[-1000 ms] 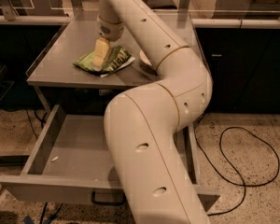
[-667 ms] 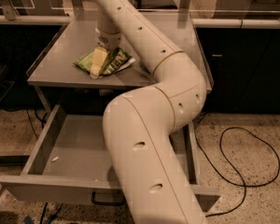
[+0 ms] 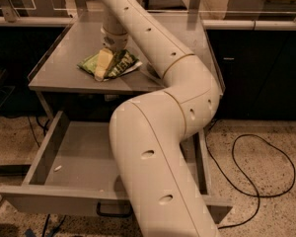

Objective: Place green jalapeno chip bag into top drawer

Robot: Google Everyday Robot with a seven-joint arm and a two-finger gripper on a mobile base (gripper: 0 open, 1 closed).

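Note:
The green jalapeno chip bag lies crinkled on the grey tabletop, near its front edge. My gripper reaches down from the wrist above and sits right on the bag's middle, covering part of it. The top drawer is pulled wide open below the tabletop. Its flat front panel faces me with a small dark loop handle at the centre. My large cream arm bends across the drawer's right half and hides it.
A small pale scrap lies on the drawer floor at the left. A black cable loops on the speckled floor at the right. Dark cabinets stand behind and to the right of the table.
The wrist has come down a little over the bag and the arm's elbow has shifted slightly. The bag stays in the same spot on the tabletop.

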